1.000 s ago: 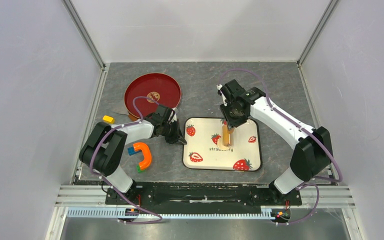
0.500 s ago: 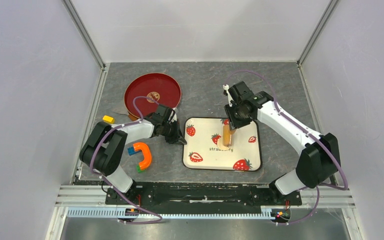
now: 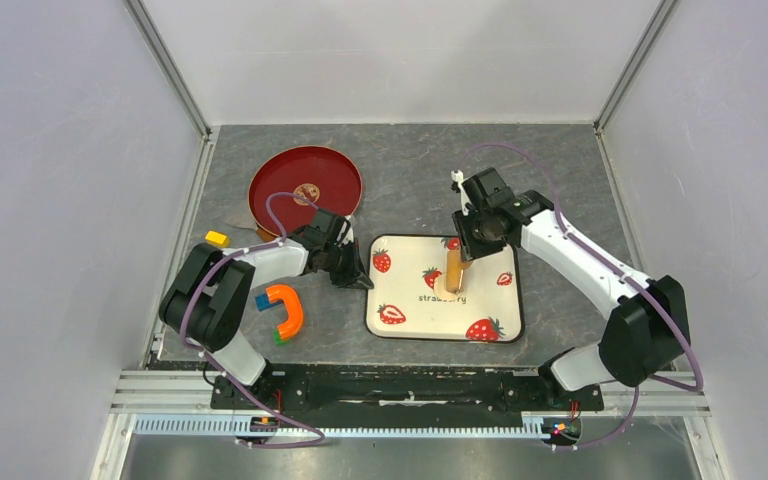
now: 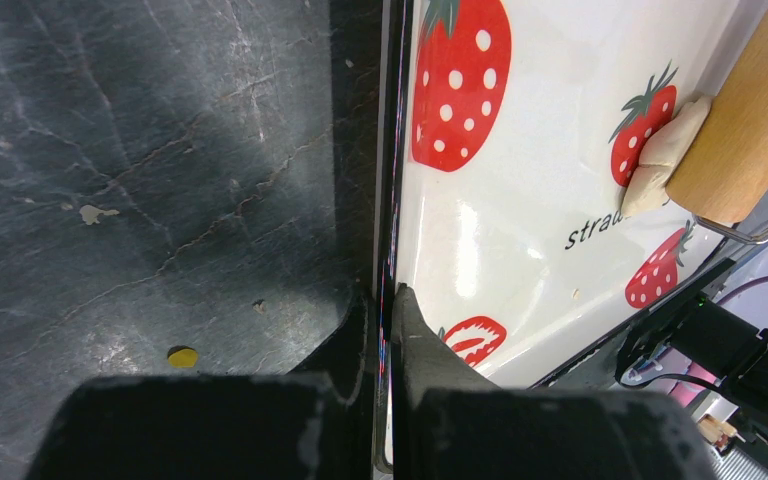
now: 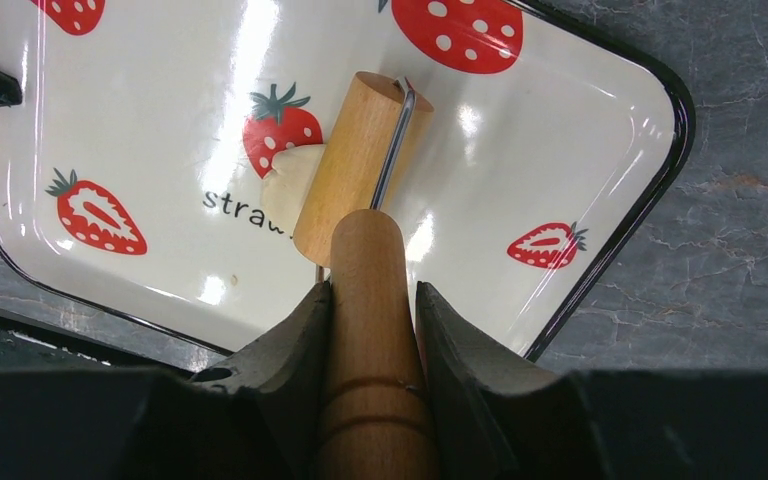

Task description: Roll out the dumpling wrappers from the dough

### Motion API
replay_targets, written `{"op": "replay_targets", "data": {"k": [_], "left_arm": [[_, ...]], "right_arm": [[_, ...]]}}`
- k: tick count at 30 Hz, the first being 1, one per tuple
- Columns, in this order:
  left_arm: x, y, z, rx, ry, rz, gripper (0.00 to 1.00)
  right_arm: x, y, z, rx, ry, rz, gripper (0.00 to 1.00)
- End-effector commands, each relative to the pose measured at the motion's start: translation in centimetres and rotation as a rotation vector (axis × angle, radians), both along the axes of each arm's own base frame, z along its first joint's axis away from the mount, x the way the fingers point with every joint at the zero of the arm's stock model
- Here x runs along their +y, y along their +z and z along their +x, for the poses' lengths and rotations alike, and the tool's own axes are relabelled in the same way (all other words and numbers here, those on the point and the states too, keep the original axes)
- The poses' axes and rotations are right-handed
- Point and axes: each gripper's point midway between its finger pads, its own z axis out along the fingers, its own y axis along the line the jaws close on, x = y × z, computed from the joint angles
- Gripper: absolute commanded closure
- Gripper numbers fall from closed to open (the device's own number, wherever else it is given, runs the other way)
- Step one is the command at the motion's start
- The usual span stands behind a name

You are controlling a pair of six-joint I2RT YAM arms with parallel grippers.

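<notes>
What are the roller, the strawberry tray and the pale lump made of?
The roller: seemingly bare tan wood, matte, faint grain. The tray: glossy white, perhaps enamel or melamine; sharp glare, printed strawberries. The lump: soft matte cream dough, squashed against the roller.

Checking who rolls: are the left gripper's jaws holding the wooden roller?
No, the jaws of the left gripper pinch the tray rim.

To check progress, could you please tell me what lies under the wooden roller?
Pale dough pokes out from beneath the roller on the strawberry tray; how far it extends underneath is hidden.
</notes>
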Motion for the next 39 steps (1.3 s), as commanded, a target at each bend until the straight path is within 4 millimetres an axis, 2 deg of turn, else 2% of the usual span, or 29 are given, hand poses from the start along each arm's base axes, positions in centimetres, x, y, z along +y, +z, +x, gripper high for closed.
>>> {"op": "replay_targets", "data": {"k": [1, 11, 19, 39], "left_arm": [[4.5, -5.4, -3.1, 0.093, -0.008, 0.263, 0.98], [4.7, -5.5, -3.1, 0.094, -0.003, 0.270, 0.98], [4.8, -5.5, -3.1, 0.096, 0.006, 0.277, 0.98], [5.3, -5.6, -3.1, 0.101, 0.023, 0.304, 0.98]], "right_arm": [[-8.2, -6.9, -7.1, 0.316, -0.007, -0.379, 1.00], [-10.0, -6.3, -7.3, 0.295, -0.060, -0.456, 1.00], [-10.4, -5.2, -7.5, 0.274, -0.085, -0.465, 1.00], [-11.7, -4.4, -8.6, 0.250, -0.126, -0.509, 1.00]]}}
